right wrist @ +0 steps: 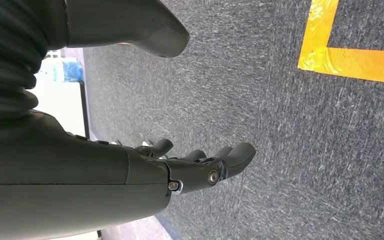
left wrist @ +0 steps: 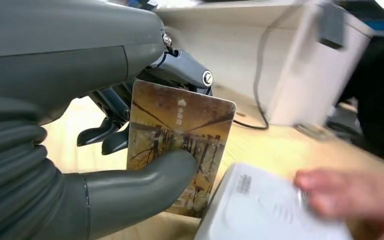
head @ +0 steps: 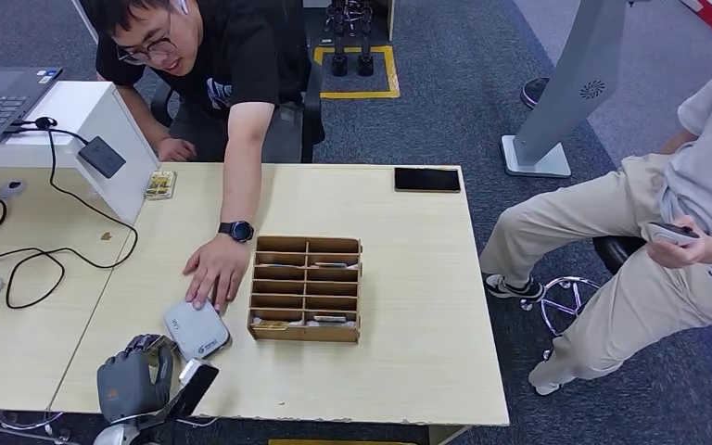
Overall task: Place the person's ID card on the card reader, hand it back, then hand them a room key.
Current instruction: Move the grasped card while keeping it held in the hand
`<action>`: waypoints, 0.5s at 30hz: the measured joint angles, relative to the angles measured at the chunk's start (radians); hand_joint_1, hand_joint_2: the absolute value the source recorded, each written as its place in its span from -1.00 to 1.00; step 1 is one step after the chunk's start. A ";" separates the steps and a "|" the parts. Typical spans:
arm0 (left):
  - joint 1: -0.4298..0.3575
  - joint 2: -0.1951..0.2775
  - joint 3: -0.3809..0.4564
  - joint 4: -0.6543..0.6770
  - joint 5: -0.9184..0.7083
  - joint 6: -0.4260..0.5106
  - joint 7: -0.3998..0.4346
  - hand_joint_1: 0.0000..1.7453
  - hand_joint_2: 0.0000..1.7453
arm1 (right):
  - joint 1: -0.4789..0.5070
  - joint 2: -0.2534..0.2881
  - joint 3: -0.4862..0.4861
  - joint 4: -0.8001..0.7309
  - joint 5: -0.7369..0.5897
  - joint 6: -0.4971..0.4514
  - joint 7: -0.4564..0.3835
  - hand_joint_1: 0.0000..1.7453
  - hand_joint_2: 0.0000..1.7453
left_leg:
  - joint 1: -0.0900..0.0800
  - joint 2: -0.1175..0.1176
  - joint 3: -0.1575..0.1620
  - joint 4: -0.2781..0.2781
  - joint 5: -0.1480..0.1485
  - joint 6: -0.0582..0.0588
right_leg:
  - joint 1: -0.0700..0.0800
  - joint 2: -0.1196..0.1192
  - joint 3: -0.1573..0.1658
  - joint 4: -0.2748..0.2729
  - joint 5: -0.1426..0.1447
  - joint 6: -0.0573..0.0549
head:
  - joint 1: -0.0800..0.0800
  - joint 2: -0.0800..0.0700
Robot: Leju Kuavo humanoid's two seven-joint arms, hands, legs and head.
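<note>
Card: while the left hand (head: 133,380) hovers over the pale wooden table's (head: 426,334) near edge, it pinches a glossy rectangular ID card printed in browns (left wrist: 180,145), long axis upright, rounded corners.
Grip: thick grey thumb (left wrist: 145,185) on the printed face, darker fingers (left wrist: 105,132) behind.
Reader: smooth white rounded card reader (head: 197,329) just beside the card, a person's hand (head: 215,269) on it.
Right hand (right wrist: 200,167): fingers apart, holding nothing, above grey carpet (right wrist: 290,150).

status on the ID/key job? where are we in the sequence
Early. Done: the left robot hand already grips the card. In hand: it sits just short of the card reader, where a person's hand rests. Left: card onto reader, hand-back, then a key from the wooden tray. Right robot hand hangs empty.
</note>
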 joint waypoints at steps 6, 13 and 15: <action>-0.028 -0.040 -0.090 -0.064 0.588 -0.002 0.043 1.00 1.00 | 0.001 0.009 -0.002 -0.007 0.009 -0.009 0.000 -1.00 1.00 | 0.000 0.001 0.000 0.001 0.000 0.000 | 0.000 0.001 -0.001 0.000 0.001 0.001 | 0.000 0.000; -0.062 -0.028 -0.307 -0.217 0.780 -0.002 0.074 1.00 1.00 | 0.001 0.017 -0.004 -0.014 0.017 -0.017 0.000 -1.00 1.00 | 0.000 0.003 -0.001 0.001 0.000 0.000 | 0.000 0.003 0.000 0.000 0.002 0.000 | 0.000 0.000; -0.069 -0.027 -0.333 -0.233 0.812 -0.003 0.051 1.00 1.00 | 0.001 0.017 -0.004 -0.014 0.018 -0.018 0.000 -1.00 1.00 | 0.000 0.003 -0.001 0.001 0.000 0.000 | 0.000 0.004 0.000 0.000 0.002 0.000 | 0.000 0.000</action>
